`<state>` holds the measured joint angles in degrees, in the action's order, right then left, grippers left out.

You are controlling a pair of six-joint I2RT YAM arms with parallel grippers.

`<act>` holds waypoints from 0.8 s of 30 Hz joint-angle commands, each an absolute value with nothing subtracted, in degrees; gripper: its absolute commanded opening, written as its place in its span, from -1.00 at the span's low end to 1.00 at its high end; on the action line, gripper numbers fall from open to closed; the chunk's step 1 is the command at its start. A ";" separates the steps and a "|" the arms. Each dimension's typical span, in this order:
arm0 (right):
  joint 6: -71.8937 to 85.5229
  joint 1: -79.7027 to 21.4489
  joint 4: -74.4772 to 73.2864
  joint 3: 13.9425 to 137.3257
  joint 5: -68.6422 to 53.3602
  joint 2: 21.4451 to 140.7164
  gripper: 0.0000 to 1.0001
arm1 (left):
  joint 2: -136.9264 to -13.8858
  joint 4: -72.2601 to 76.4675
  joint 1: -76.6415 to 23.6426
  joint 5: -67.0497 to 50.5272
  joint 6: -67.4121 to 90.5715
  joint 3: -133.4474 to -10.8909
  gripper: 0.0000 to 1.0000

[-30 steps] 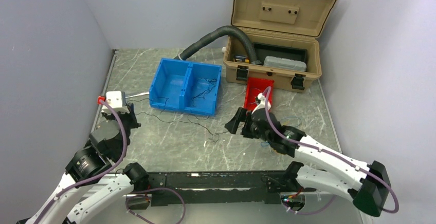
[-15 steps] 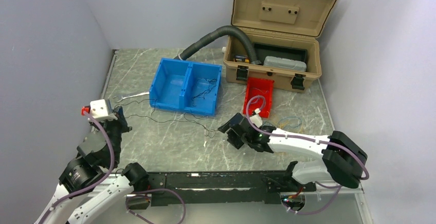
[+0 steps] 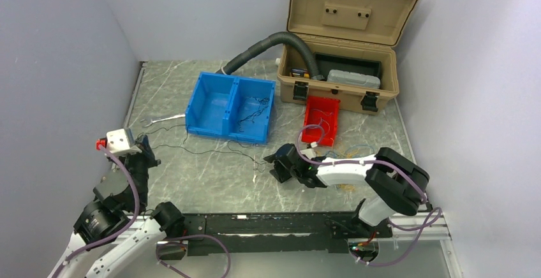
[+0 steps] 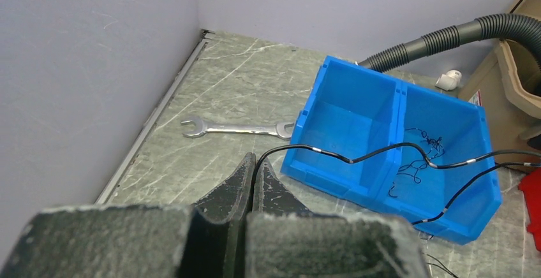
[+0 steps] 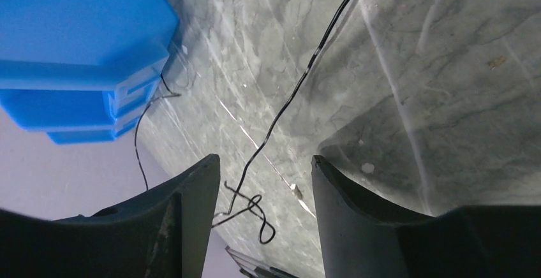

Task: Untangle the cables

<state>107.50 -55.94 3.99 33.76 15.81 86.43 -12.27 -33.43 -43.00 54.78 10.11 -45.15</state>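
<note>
Cable (image 5: 288, 102), pinched tight in my left gripper (image 4: 254, 160), could get its knot (image 5: 252, 204) toward the bench's near edge pulled tighter if my half-open right gripper (image 5: 265, 163) closes beside it.

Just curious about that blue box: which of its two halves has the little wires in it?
The half nearer the tan case: a small tangle of thin black wires lies on its floor. The other half looks bare.

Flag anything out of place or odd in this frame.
A wrench lies loose on the table beside the blue bin, and a grey hose droops into the open tan case. Nothing looks damaged.
</note>
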 commanded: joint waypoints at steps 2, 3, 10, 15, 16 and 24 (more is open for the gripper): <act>111.63 -56.05 7.34 34.95 18.95 88.31 0.11 | -11.12 -31.45 -42.95 56.88 9.98 -44.78 -1.00; 111.74 -56.07 7.60 34.80 19.76 88.61 0.11 | -11.01 -31.51 -42.92 57.19 9.99 -44.80 -1.00; 110.68 -55.03 8.54 36.90 20.33 92.79 -0.21 | -9.71 -31.38 -42.94 57.66 10.71 -44.22 -1.00; 112.47 -55.00 6.47 33.51 24.73 87.99 -1.00 | -9.56 -33.12 -42.93 60.31 12.28 -44.76 -1.00; 112.85 -55.04 4.53 32.79 26.14 86.21 -1.00 | -9.56 -33.99 -42.92 61.90 13.61 -45.08 -1.00; 110.63 -55.02 -22.39 30.36 39.37 64.17 -1.00 | -8.45 -36.85 -42.92 68.13 17.41 -45.27 -1.00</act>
